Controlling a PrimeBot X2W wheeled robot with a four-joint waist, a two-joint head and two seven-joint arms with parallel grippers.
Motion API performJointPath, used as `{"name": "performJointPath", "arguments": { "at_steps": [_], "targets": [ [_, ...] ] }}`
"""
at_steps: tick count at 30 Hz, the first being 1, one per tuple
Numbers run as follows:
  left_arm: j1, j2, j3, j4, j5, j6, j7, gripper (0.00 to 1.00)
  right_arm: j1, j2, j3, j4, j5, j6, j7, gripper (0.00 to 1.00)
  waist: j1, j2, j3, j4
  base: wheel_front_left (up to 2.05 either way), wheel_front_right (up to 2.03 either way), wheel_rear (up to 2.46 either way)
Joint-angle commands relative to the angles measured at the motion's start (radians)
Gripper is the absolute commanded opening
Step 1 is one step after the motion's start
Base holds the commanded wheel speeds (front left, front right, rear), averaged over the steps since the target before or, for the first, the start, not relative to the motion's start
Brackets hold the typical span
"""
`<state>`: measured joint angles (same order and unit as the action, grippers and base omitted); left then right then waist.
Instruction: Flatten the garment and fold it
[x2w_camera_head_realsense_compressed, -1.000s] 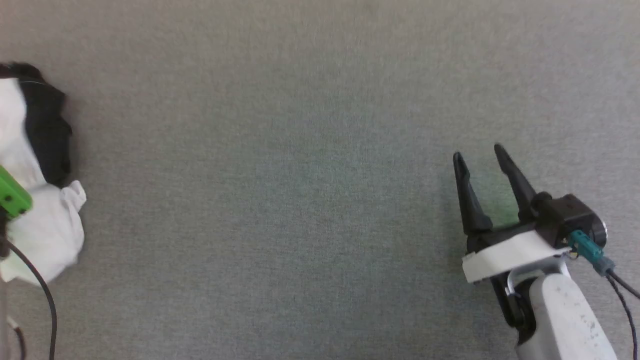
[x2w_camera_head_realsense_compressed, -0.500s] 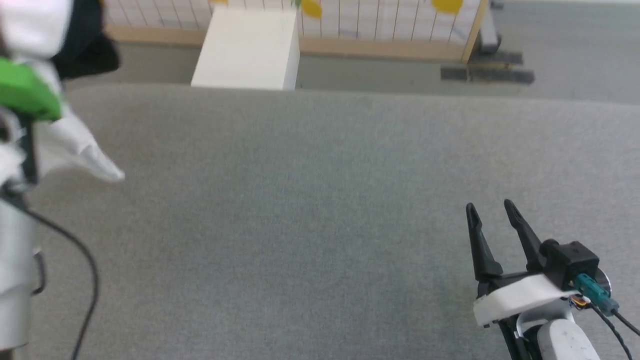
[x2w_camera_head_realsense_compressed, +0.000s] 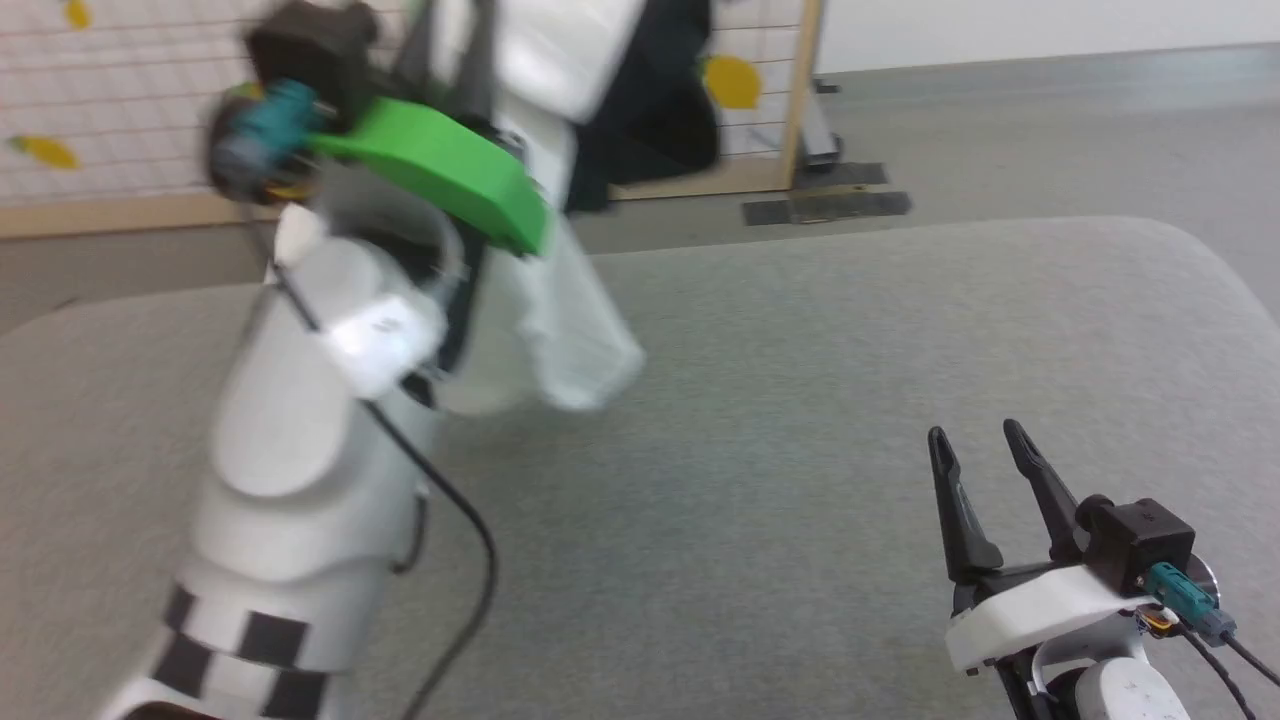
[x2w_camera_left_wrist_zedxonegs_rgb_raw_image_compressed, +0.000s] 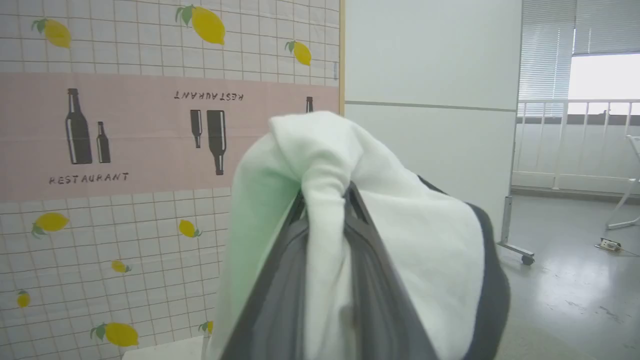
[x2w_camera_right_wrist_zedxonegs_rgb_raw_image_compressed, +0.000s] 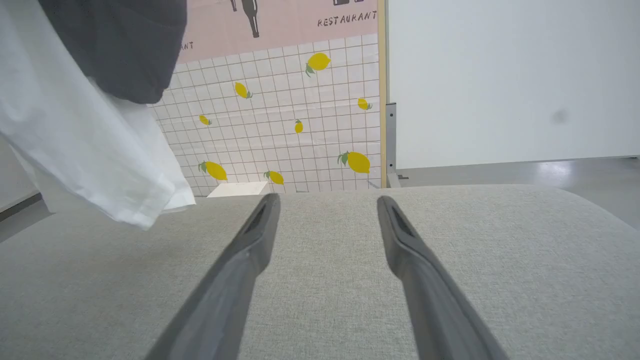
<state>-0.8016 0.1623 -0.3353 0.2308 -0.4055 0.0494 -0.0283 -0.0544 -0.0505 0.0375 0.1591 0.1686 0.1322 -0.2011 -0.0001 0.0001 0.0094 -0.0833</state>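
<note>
**Operator:** Where is the garment, measured from the grey table (x2w_camera_head_realsense_compressed: 800, 400)?

**Robot:** It is up off the table, above its far left part. It hangs bunched from my left gripper (x2w_camera_left_wrist_zedxonegs_rgb_raw_image_compressed: 326, 200), not spread at all. The garment (x2w_camera_head_realsense_compressed: 565, 340) has its long axis running downward. White body cloth is draped over my fingertips at the top, a black sleeve falls on the side away from me, and a loose white edge is lowest. That edge looks just clear of the table, though the head view is blurred there and I cannot be sure.

**Operator:** And your left gripper's state?

**Robot:** It is clamped on a fold of the white cloth. In the left wrist view the two fingers meet at the tips with fabric pinched between them and spilling over both sides.

**Operator:** And the right?

**Robot:** My right gripper (x2w_camera_head_realsense_compressed: 975, 432) is low over the table's near right corner. Its fingers are spread with a clear gap and it holds nothing and touches nothing. From there the garment (x2w_camera_right_wrist_zedxonegs_rgb_raw_image_compressed: 90, 135) lies up and to the left, well apart, in front of the lemon-print screen (x2w_camera_right_wrist_zedxonegs_rgb_raw_image_compressed: 300, 100) beyond the table's far edge.

**Operator:** So which arm acts?

**Robot:** I judge the left should lower the bundle onto the table. The right is the only free one, so it would have to cross leftward to catch that hanging white edge and draw it out flat.
</note>
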Motion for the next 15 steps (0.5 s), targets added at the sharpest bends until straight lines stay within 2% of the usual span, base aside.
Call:
{"name": "performJointPath", "arguments": {
  "at_steps": [1, 5, 10, 15],
  "targets": [
    [0.027, -0.019, -0.016, 0.026, -0.008, -0.009, -0.008, 0.00, 0.015, 0.000, 0.002, -0.007, 0.001, -0.002, 0.006, 1.00, 0.0001, -0.0001, -0.008, -0.075, 0.00, 0.00, 0.00],
    [0.130, -0.069, -0.076, 0.145, -0.063, -0.030, 0.044, 0.00, 0.018, 0.000, 0.004, -0.018, -0.002, -0.002, 0.014, 1.00, 0.0001, -0.0001, 0.004, -0.112, 0.00, 0.00, 0.00],
    [0.267, -0.094, -0.171, 0.340, -0.140, -0.061, 0.247, 0.00, 0.013, 0.000, 0.012, -0.029, -0.002, -0.002, 0.018, 1.00, 0.0001, -0.0001, 0.023, -0.140, 0.00, 0.00, 0.00],
    [0.316, -0.095, -0.247, 0.471, -0.143, -0.078, 0.411, 0.00, 0.013, 0.000, 0.015, -0.030, -0.001, -0.002, 0.018, 1.00, 0.0001, -0.0001, 0.031, -0.143, 0.00, 0.00, 0.00]
  ]
}}
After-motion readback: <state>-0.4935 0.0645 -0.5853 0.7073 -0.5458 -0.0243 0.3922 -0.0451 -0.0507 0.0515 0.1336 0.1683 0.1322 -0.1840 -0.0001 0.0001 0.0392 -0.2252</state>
